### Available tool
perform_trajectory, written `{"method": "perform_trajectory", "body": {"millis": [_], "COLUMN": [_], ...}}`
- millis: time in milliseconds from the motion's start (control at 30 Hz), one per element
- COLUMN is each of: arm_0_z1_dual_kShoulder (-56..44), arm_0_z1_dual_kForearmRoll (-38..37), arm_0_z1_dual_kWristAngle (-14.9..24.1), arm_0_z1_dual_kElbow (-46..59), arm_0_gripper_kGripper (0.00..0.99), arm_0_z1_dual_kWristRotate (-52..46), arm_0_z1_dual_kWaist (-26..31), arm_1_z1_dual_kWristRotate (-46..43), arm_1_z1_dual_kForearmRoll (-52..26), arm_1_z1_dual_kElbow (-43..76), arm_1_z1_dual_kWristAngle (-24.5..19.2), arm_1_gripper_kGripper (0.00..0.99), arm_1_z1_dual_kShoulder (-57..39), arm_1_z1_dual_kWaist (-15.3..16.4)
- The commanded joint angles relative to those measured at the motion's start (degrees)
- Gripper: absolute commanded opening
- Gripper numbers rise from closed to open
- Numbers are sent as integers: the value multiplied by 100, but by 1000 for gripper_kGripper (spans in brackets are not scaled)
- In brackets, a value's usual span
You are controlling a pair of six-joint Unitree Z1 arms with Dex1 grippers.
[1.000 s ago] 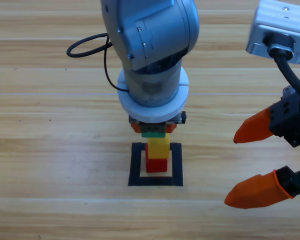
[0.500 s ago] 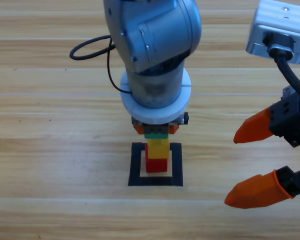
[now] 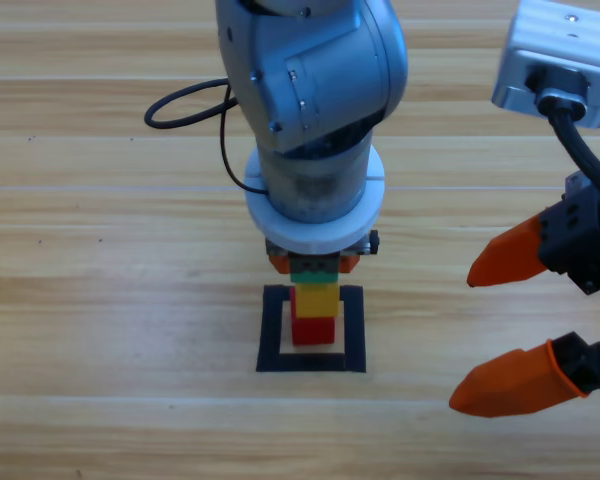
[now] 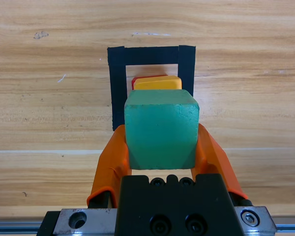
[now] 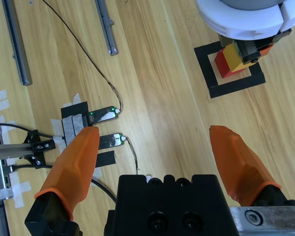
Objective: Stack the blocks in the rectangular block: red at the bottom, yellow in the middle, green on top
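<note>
My left gripper (image 3: 313,262) reaches down over the middle of the table and is shut on the green cube (image 4: 161,129), one orange jaw pressed to each side of it. The green cube (image 3: 313,267) is not yet on the yellow cube (image 3: 316,295), which rests on the red cube (image 3: 314,330) inside the rectangular block (image 3: 273,330) of dark tape. In the left wrist view only slivers of yellow (image 4: 157,82) and red (image 4: 137,79) peek out beyond the green one. My right gripper (image 3: 467,340) hangs open at the right edge, holding nothing.
A black cable (image 3: 180,100) loops behind the left arm. The right wrist view shows taped-down electronics (image 5: 88,118) with wires and metal rails (image 5: 14,44) off to the side, and the stack (image 5: 233,54) in its tape square (image 5: 211,86) far off.
The left arm has shifted slightly to the right and its cable loop moved with it. The green cube stays in its jaws, not yet on the stack. The right arm has held still.
</note>
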Motion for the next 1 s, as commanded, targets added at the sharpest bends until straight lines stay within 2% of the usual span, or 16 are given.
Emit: {"method": "perform_trajectory", "body": {"millis": [33, 567, 633, 700, 767, 800, 1000], "arm_0_z1_dual_kShoulder": [344, 388, 283, 2, -192, -209, -157], "arm_0_z1_dual_kForearmRoll": [-55, -73, -90, -354, -574, -574, -380], "arm_0_z1_dual_kWristAngle": [-53, -36, -18, -36, -36, -27, -10], "arm_0_z1_dual_kElbow": [104, 96, 148, 474, 728, 720, 535], "arm_0_gripper_kGripper": [11, 26, 133, 457, 913, 983, 990], "arm_0_z1_dual_kWristRotate": [-40, 13, 39, 92, 118, 136, 197], "arm_0_z1_dual_kWaist": [-103, -103, -103, -103, -103, -103, -103], "arm_1_z1_dual_kWristRotate": [0, 0, 0, 0, 0, 0, -9], "arm_1_z1_dual_kForearmRoll": [86, 86, 86, 86, 86, 86, 86], "arm_1_z1_dual_kElbow": [157, 166, 166, 166, 166, 166, 174], "arm_1_z1_dual_kWristAngle": [-37, -64, -64, -64, -64, -64, -64], "arm_1_gripper_kGripper": [990, 990, 990, 990, 990, 990, 990], "arm_1_z1_dual_kShoulder": [-66, -66, -66, -75, -75, -84, -75], "arm_1_z1_dual_kWaist": [-34, -34, -34, -34, -34, -34, -34]}}
